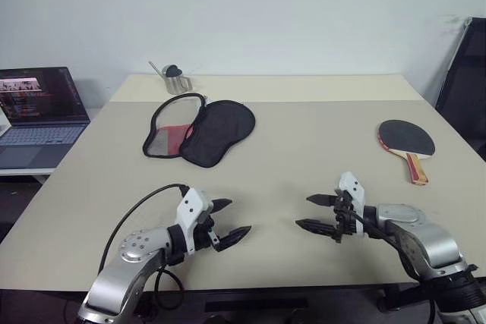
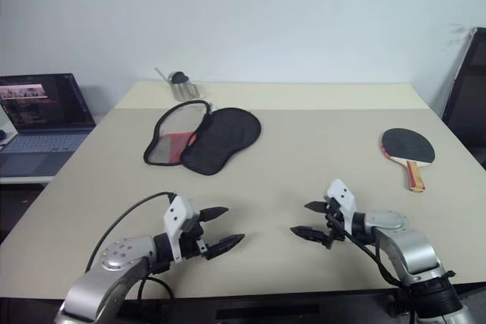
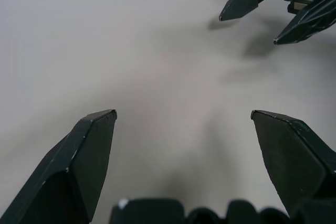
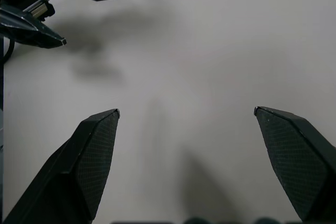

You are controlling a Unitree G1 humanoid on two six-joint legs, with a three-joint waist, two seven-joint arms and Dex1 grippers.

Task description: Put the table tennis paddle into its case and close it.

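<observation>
We see the table tennis paddle [image 1: 406, 140] lying flat on the right side of the table [image 1: 304, 157], its black rubber face up and its red-and-yellow striped handle pointing toward the near edge. Well apart from it, on the left side toward the back, lies the case [image 1: 199, 131], unzipped and spread open: the black half rests to the right, and the half with the red panel and mesh pocket shows to the left. Nothing lies inside it.

Both of our arms hover low over the near part of the table, facing each other. Our left gripper [image 1: 231, 221] has its two black fingers spread wide and holds nothing; our right gripper [image 1: 313, 212] is likewise spread wide and empty. The fingertips of the two point toward one another with bare table between them.

Behind the case, near the far edge, stands a small metal cup [image 1: 176, 79]. Off the table's left side sits an open laptop [image 1: 34, 115] with its screen lit.
</observation>
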